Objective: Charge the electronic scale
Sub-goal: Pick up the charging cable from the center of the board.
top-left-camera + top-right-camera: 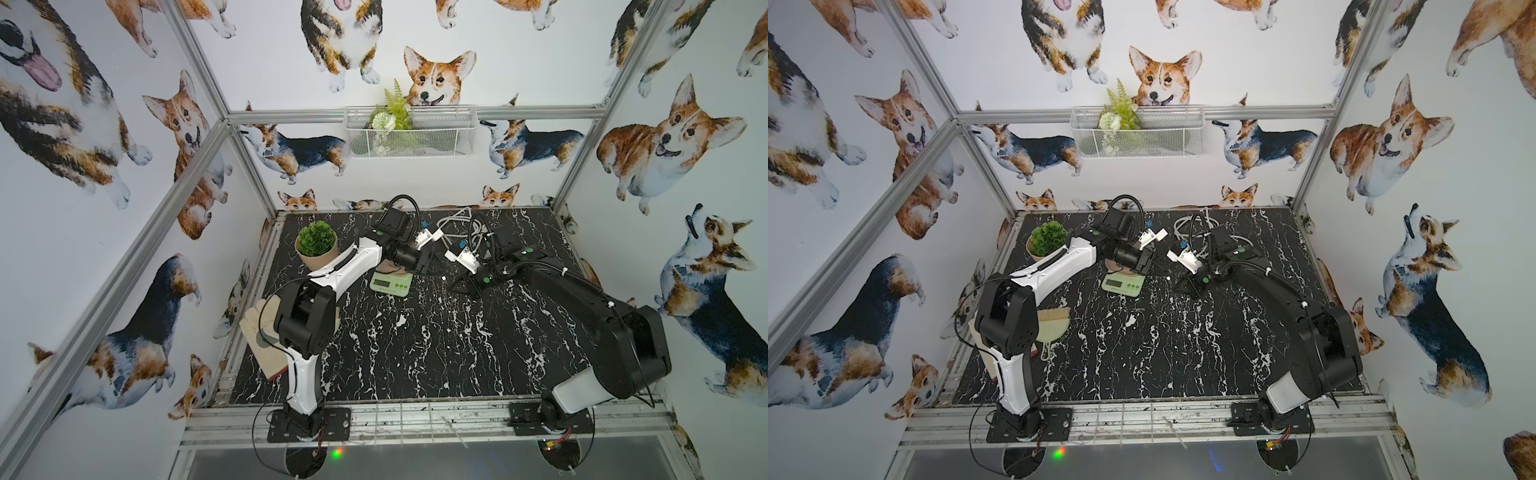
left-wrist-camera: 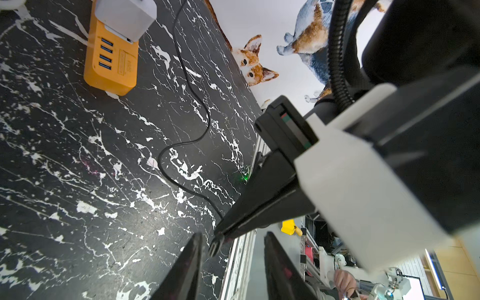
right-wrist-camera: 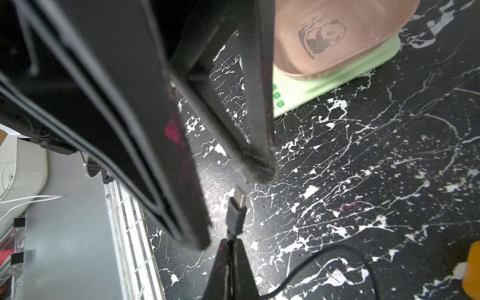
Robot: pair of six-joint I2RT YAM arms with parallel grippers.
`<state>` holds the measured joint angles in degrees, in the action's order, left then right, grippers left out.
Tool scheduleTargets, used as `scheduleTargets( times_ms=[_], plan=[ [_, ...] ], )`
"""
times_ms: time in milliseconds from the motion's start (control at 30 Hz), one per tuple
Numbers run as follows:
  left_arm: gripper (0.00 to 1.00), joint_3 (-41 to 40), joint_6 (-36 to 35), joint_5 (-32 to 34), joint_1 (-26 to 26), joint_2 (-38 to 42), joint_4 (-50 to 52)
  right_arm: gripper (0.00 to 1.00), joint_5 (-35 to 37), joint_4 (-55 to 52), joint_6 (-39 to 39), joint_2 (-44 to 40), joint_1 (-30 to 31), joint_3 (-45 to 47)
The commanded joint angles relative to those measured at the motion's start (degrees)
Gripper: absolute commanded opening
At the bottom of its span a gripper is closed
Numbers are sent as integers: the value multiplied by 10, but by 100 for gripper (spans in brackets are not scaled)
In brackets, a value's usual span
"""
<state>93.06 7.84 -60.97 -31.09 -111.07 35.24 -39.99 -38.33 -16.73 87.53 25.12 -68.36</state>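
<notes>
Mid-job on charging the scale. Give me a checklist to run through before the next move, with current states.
1. Cable grip: ok, the right gripper is shut on the black cable just behind the USB-C plug.
2. Plug held by the left gripper: not ok, jaws apart with the plug between them, unclamped.
3. Plug seated in the electronic scale: not ok, held clear of it.
4. Scale's charging port located: cannot tell, none shows.
5. Cable's far end connected at the orange USB hub: cannot tell, it runs out of view.
6. Scale flat on the table: ok.
</notes>
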Motion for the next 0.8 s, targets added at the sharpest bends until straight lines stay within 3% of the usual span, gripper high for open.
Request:
scheduleTargets(
  times_ms=[0,233,767],
  plan=[
    [42,12,-72,5,0,-2,73,0,-21,-17,-23,-2,1,-4],
    [36,26,-117,-7,-1,-8,121,0,-17,-32,-24,3,1,-11],
    [26,44,-122,-11,-11,-21,125,0,-34,-46,-29,12,0,-19]
  ],
)
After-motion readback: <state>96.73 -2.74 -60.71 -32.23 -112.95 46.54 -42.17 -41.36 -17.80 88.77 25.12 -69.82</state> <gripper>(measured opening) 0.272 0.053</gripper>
